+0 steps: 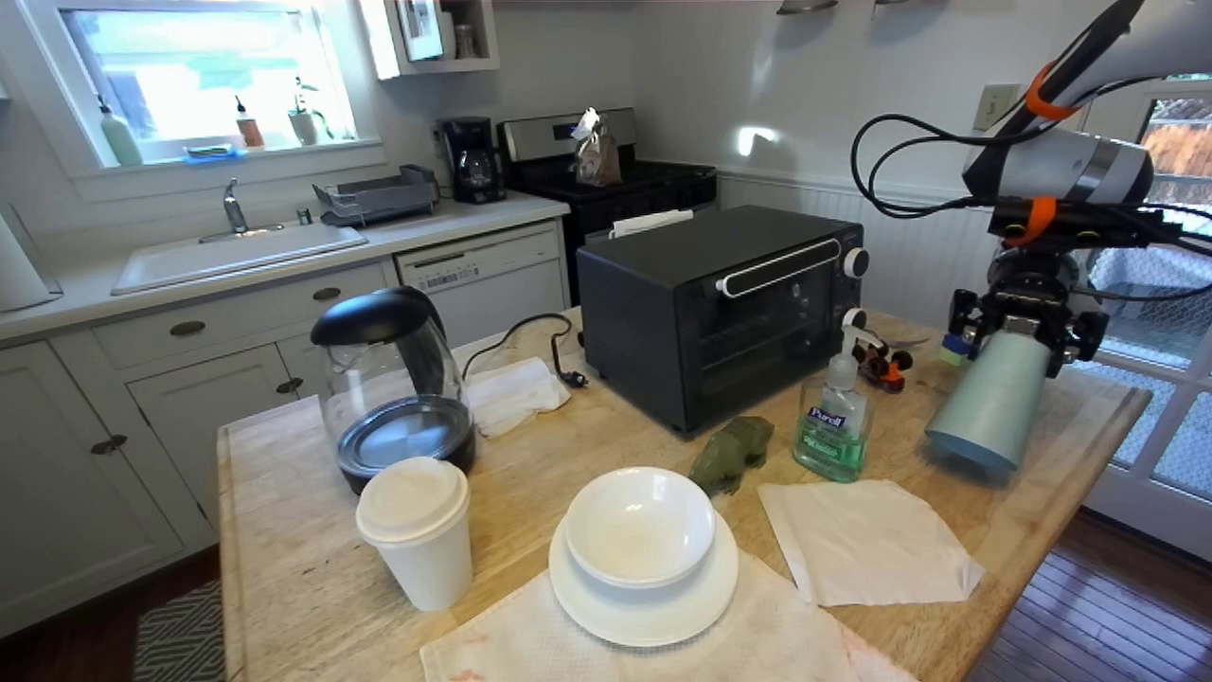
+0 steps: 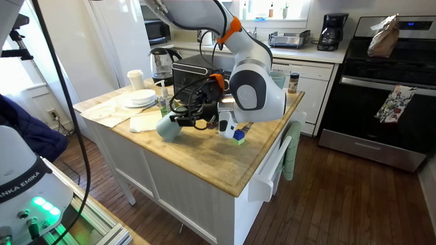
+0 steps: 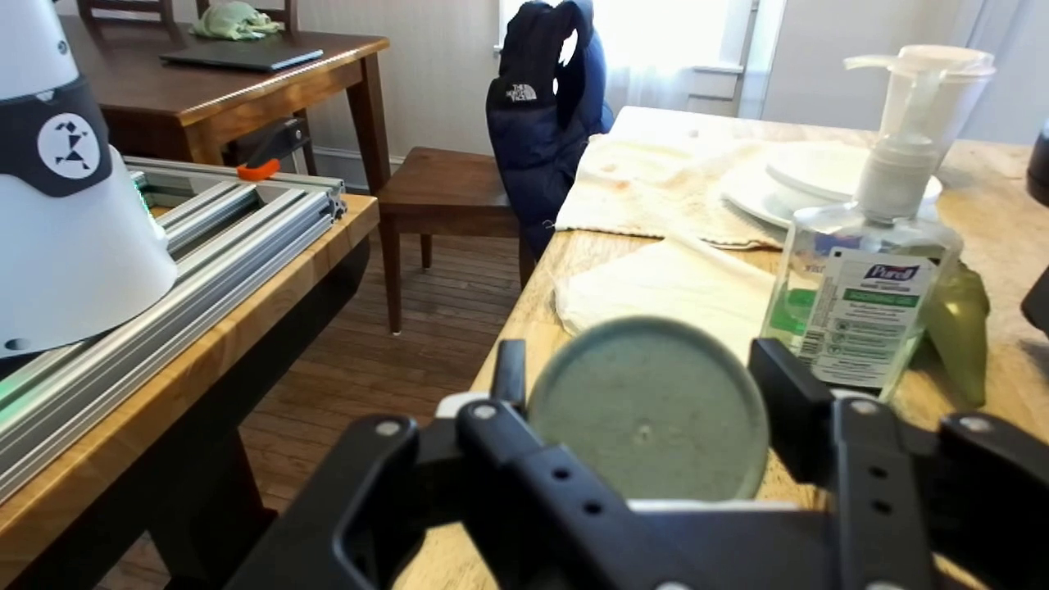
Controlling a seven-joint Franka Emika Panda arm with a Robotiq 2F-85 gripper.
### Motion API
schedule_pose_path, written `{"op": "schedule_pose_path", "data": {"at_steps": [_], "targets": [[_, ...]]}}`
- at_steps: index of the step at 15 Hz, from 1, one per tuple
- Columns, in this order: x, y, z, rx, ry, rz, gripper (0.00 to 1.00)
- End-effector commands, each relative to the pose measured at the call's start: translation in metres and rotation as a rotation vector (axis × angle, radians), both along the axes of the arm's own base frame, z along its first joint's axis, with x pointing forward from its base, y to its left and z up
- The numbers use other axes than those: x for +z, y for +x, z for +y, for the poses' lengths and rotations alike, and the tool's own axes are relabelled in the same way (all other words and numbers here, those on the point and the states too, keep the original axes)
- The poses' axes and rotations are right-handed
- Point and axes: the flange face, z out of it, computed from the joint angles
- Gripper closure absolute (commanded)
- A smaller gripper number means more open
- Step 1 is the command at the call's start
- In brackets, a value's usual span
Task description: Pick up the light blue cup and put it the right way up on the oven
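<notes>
The light blue cup (image 1: 994,398) is tilted, mouth down and forward, low over the wooden table. It also shows in an exterior view (image 2: 169,126), and its round base (image 3: 647,434) faces the wrist camera. My gripper (image 1: 1023,332) has its fingers on both sides of the cup near the base and holds it; it also shows in the wrist view (image 3: 641,381). I cannot tell whether the rim touches the table. The black oven (image 1: 729,246) stands on the table behind the sanitizer, its flat top bare and its door shut. In an exterior view the arm partly hides the oven (image 2: 190,73).
A sanitizer pump bottle (image 1: 833,431) stands between cup and oven. Nearby are a green figurine (image 1: 731,455), an orange toy (image 1: 882,369), a blue-green block (image 2: 238,136) and a cloth (image 1: 871,540). Another pale teal cup (image 2: 278,79) stands behind the arm beside a jar (image 2: 293,83).
</notes>
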Motion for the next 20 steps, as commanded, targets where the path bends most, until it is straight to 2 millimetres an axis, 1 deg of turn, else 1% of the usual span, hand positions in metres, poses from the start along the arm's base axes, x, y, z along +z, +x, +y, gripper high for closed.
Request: {"op": "schedule_pose_path", "data": {"at_steps": [1, 10, 16, 20], "targets": [[-0.002, 0.005, -0.009, -0.009, 0.003, 0.000, 0.56], [0.000, 0.009, -0.021, 0.017, -0.146, 0.026, 0.56], [-0.005, 0.013, -0.027, 0.016, -0.238, 0.012, 0.56], [-0.008, 0.019, -0.030, 0.052, -0.362, 0.013, 0.56]]}}
